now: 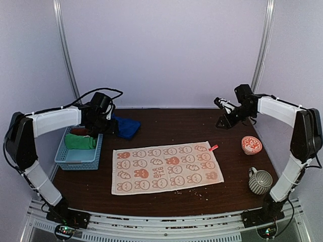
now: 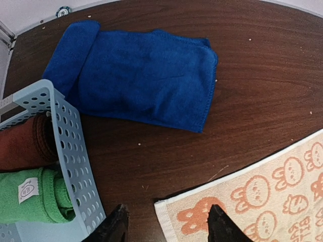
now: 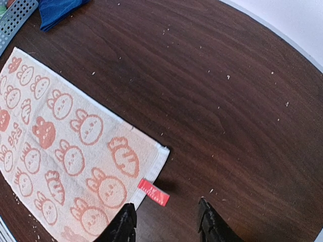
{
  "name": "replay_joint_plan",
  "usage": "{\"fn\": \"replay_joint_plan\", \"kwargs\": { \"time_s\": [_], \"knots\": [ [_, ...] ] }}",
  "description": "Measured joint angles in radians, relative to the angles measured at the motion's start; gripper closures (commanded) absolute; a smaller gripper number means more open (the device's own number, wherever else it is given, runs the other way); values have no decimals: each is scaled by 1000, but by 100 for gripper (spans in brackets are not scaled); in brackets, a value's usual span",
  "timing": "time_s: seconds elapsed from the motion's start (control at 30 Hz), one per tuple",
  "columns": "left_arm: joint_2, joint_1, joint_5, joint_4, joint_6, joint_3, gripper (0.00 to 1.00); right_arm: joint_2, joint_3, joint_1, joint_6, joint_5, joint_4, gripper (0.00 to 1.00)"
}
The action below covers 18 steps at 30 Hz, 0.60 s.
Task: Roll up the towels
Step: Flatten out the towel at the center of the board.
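Dark tabletop (image 1: 192,123): both jaws were seen spread and empty, left gripper (image 2: 166,222) near one far corner of the patterned towel (image 2: 262,191), right gripper (image 3: 167,222) near its tagged corner. It was laid flat mid-table, not yet rolled; pinching both corners was judged next.

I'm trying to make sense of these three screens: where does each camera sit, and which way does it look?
Top external: high behind the arms, looking down on the dark wooden table; left arm and right arm show.
Left wrist: on the left arm, facing down at the plain royal blue towel and light blue plastic basket; left jaws apart, at bottom.
Right wrist: on the right arm, facing down at the orange-and-white bunny-patterned towel; right jaws apart, at bottom.
Both wrist views share that bunny-patterned towel.
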Motion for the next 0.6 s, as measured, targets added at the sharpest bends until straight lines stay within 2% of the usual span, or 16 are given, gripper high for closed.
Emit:
{"fn": "replay_joint_plan", "kwargs": {
  "time_s": [0.07,0.1,0.17,0.3,0.43,0.6],
  "knots": [
    [-42,-2,19,1,-4,-30,59,-43,-44,2,-11,-2,-8,60],
    [-61,-4,35,-4,-6,-49,68,-67,-74,7,-19,-4,-14,61],
    [-96,-13,73,-20,-18,-98,100,-110,-134,16,-44,-8,-35,62],
    [-125,-68,146,-92,-11,-161,100,-193,-268,72,-117,-9,-83,64],
    [-135,-135,254,-143,-13,-212,100,-250,-399,183,-190,30,-96,73],
    [-141,-178,321,-179,-25,-280,100,-223,-488,268,-233,101,-92,77]
  ]
}}
